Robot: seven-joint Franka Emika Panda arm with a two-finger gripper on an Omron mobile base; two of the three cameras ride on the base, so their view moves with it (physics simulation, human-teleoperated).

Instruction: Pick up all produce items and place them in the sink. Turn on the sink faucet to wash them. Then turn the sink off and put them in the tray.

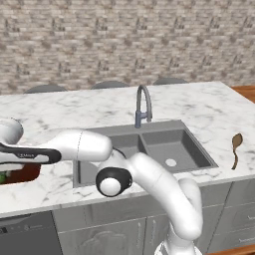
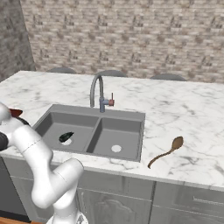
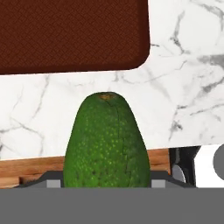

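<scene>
Green produce item (image 3: 105,140) sits nearest the cam, pebbly skin, stem end pointing away, clamped between the gripper (image 3: 105,184) tips. Jaws stand fairly wide because the item is fat; a grey pad peeks out at each flank. Reads as held and off the surface, since it overlaps both the marble counter (image 3: 183,65) edge and the wood floor (image 3: 26,168) below.

Tray (image 3: 65,35) lies just beyond on the counter, rounded corner toward the item, nothing in the part shown. In left base view the arm reaches far left, w/ a sliver of green (image 1: 2,178) beside the tray (image 1: 22,174) at the frame edge.

Dark produce item (image 2: 65,137) rests in the left basin of the sink (image 2: 131,117), near the drain, well apart from the gripper. Faucet (image 2: 97,89) arches over the divider; no water visible, lever state too small to tell. Wooden spoon (image 2: 166,152) lies right of the sink, not part of the job.

Judgement: one item in the basin, one in hand by the tray. Cannot tell whether this is the carry to the sink or the drop into the tray. Grip sits low on the item, probably so the tapered end clears whatever rim comes next. Risk: rounded skin may slip btwn the pads if swung fast.
</scene>
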